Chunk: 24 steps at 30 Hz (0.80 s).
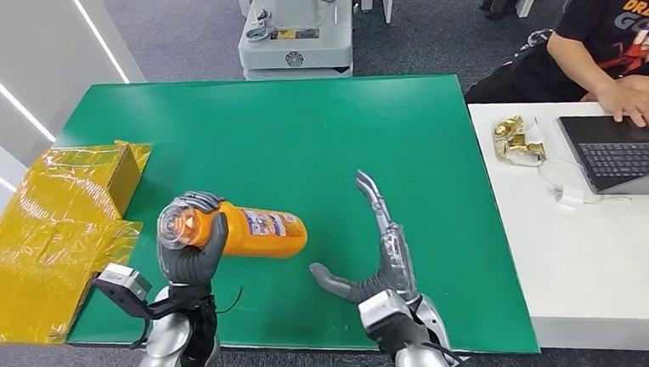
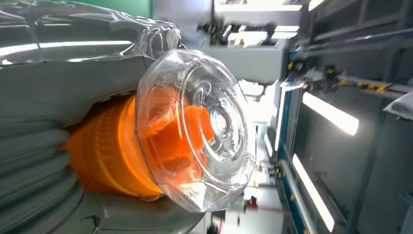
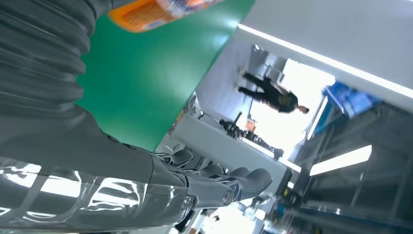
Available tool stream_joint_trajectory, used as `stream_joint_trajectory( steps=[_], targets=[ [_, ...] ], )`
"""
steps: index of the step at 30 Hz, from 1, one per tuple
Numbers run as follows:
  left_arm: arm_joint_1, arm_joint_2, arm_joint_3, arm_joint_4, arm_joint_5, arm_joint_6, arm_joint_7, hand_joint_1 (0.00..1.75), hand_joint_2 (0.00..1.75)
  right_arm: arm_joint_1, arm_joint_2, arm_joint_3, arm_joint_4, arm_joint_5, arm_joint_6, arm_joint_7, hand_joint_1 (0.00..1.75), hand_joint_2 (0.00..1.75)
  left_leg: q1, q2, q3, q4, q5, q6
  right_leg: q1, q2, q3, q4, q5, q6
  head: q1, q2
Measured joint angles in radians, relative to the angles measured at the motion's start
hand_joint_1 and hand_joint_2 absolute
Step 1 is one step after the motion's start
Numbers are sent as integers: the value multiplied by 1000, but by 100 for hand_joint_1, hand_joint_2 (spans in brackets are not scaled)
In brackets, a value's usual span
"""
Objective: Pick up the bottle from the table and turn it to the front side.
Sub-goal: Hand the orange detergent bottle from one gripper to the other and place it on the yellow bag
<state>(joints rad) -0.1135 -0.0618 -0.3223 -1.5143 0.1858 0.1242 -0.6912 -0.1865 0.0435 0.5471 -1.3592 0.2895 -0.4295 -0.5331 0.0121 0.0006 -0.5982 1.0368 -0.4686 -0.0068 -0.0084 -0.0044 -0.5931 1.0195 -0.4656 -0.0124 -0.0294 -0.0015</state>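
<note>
The fingers [image 1: 214,234] of the left hand [image 1: 190,247] are wrapped around the cap end of the orange bottle [image 1: 260,230], gripping it just behind the clear cap [image 2: 195,129], which faces back toward the robot. Taking the bottle as the landmark, to its left lies a yellow taped box [image 1: 51,226] over the edge of the green table [image 1: 300,125]. The bottle itself is held roughly level, its printed body pointing away from the left hand toward the table's middle; it hangs well above the table. Holding it at the cap end leaves the labelled body free, which probably suits turning it so the front side shows. To the right of the bottle, near its far end but apart from it, the right hand [image 1: 376,248] stands open and holds nothing, its fingers [image 1: 376,199] stretched out and the thumb spread toward the bottle, seemingly placed to receive or steady it. Farther right, a white table [image 1: 615,259] carries a laptop [image 1: 630,152], where a person [image 1: 619,38] sits typing.
</note>
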Motion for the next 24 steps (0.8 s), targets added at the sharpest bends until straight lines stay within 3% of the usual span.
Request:
stream_joint_trajectory(
  steps=[6,11,15,19,24],
  targets=[
    [40,83,69,-73,-106,100,0,175,175,155,-1,-51,-175,-60,-61,-60,0,175,0,0,0,0,-1,-1,0,1,0,0,-1,0,0,0],
    [54,150,100,-91,-160,118,19,175,175,217,-4,-72,-249,-64,-68,-66,0,175,0,0,0,-1,-1,-1,0,0,0,0,-1,-1,0,0],
    [92,228,143,-112,-309,177,78,175,175,266,-9,-85,-288,-72,-64,-69,0,175,1,3,1,-1,-1,-2,0,3,0,1,-1,-1,0,0],
    [149,302,245,-155,-557,258,153,175,175,293,-10,-89,-312,-70,-45,-67,0,175,1,4,1,-1,-1,-2,1,4,-1,1,-2,-2,0,0],
    [196,378,360,-184,-763,223,269,175,175,300,-9,-93,-325,-69,-23,-68,0,175,2,3,1,-1,-1,-2,2,3,-1,0,-2,-2,0,0]
  ],
)
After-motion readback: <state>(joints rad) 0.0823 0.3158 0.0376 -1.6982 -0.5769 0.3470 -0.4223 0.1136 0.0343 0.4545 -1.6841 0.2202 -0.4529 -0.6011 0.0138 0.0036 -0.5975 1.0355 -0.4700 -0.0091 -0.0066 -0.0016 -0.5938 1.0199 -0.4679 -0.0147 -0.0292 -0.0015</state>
